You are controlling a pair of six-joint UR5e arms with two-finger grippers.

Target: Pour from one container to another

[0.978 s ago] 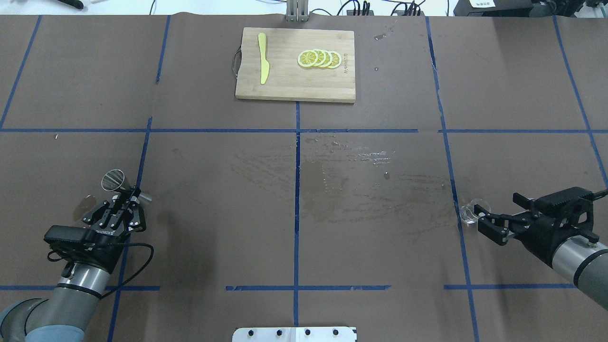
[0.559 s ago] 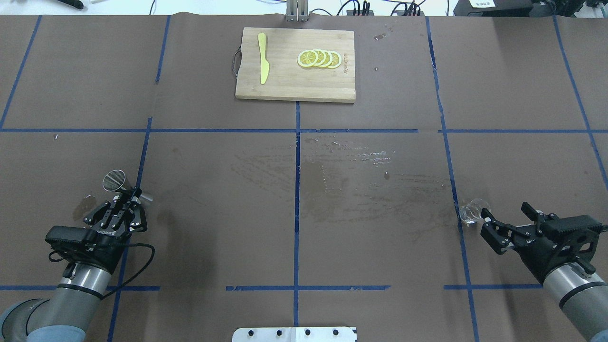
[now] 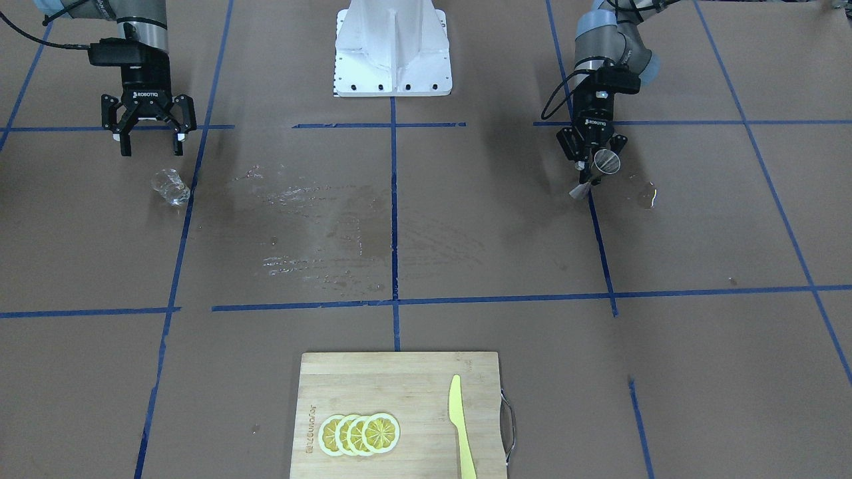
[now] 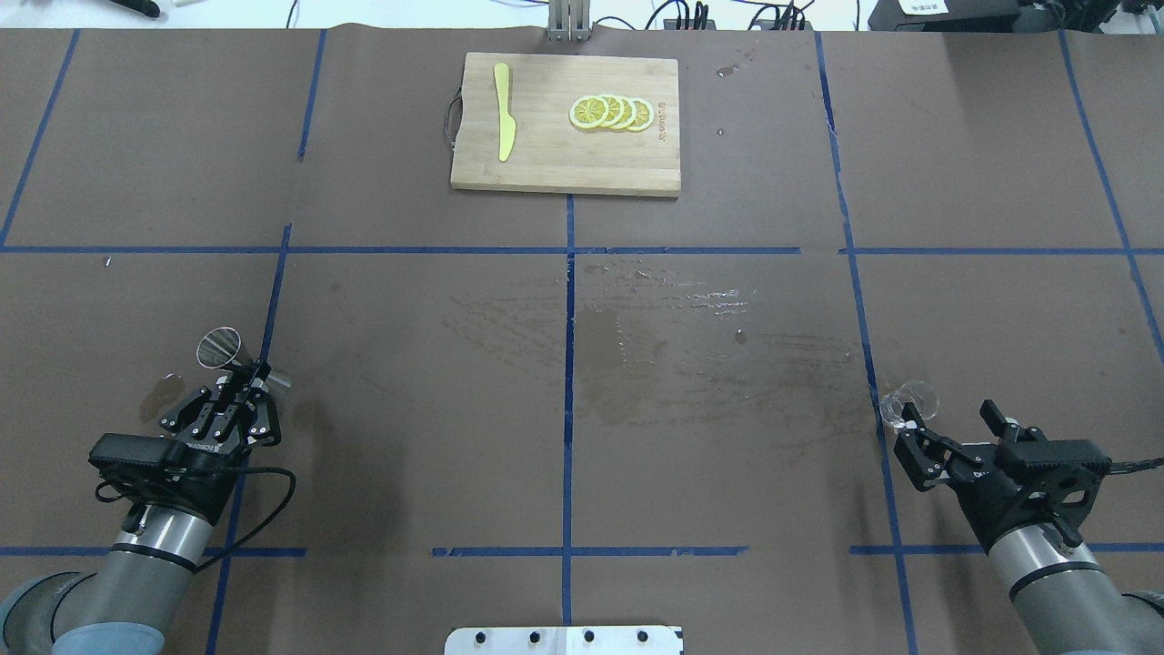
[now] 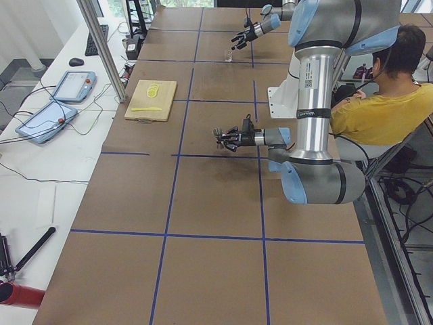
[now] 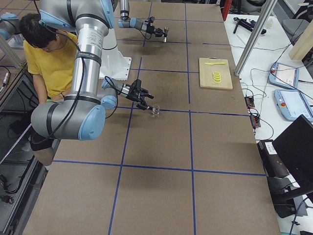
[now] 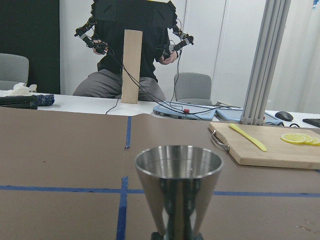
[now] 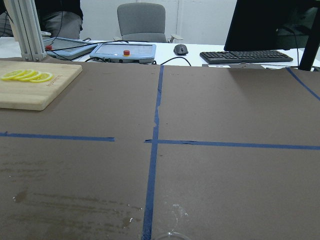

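Observation:
The steel jigger [image 4: 218, 347] is held at its narrow waist by my left gripper [image 4: 255, 373], which is shut on it just above the table at the near left. The jigger's open cone [image 7: 178, 170] fills the lower middle of the left wrist view; in the front view the jigger [image 3: 606, 161] sits tilted in my left gripper [image 3: 594, 171]. The clear glass cup [image 4: 902, 406] stands on the table at the near right, also seen as the glass cup [image 3: 170, 187]. My right gripper [image 4: 946, 417] is open just on the near side of the cup, one fingertip close beside it. Only the cup's rim [image 8: 170, 236] shows in the right wrist view.
A wooden cutting board [image 4: 546, 164] with lemon slices [image 4: 611, 113] and a yellow knife [image 4: 503, 111] lies at the far centre. Wet streaks [image 4: 655, 346] cover the table's middle. A small puddle [image 3: 645, 197] lies beside the jigger. An operator [image 5: 385, 101] sits behind the robot.
My right gripper has swung round from the right of the glass cup to its near side and turned to face forward, staying open. The cup stays put. The left arm with the jigger barely moved.

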